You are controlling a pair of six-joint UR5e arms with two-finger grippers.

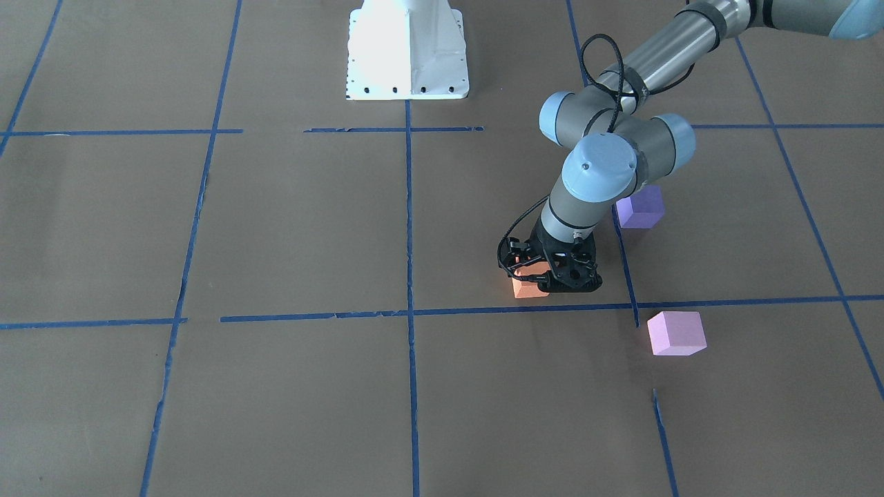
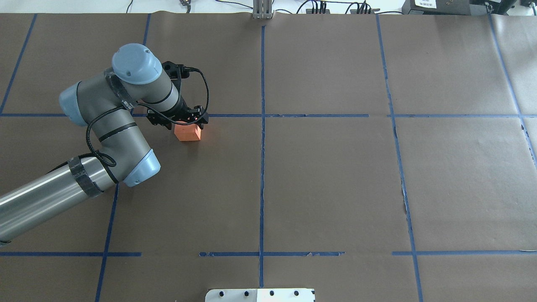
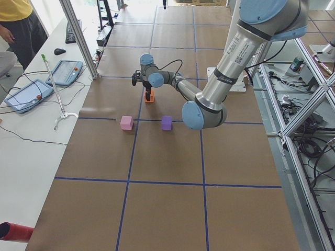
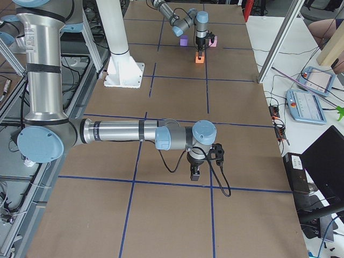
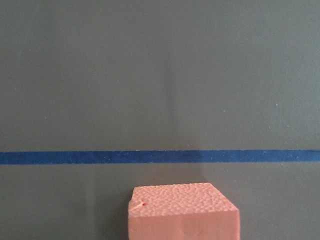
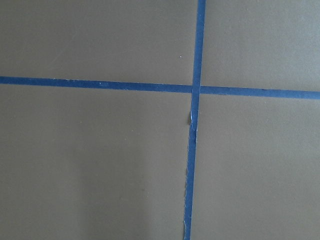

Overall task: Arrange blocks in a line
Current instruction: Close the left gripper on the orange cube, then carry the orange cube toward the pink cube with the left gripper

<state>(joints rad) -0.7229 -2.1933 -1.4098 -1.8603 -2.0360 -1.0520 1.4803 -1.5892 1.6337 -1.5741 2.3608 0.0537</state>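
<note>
The orange block [image 1: 529,288] sits on the brown paper just short of a blue tape line; it also shows in the overhead view [image 2: 188,132] and at the bottom of the left wrist view [image 5: 182,212]. My left gripper [image 1: 552,276] is down over it with its jaws on either side; I cannot tell whether they press it. The dark violet block [image 1: 639,207] lies partly behind the left arm's wrist. The pale pink block [image 1: 677,333] lies alone beside the tape line. My right gripper [image 4: 194,173] hangs over bare paper far from the blocks; I cannot tell if it is open or shut.
The white post stands at the table's back edge. Blue tape lines [image 2: 262,138] divide the brown paper into squares. The right wrist view shows only a tape crossing [image 6: 195,89]. Operator pendants [image 3: 63,73] lie on the side bench.
</note>
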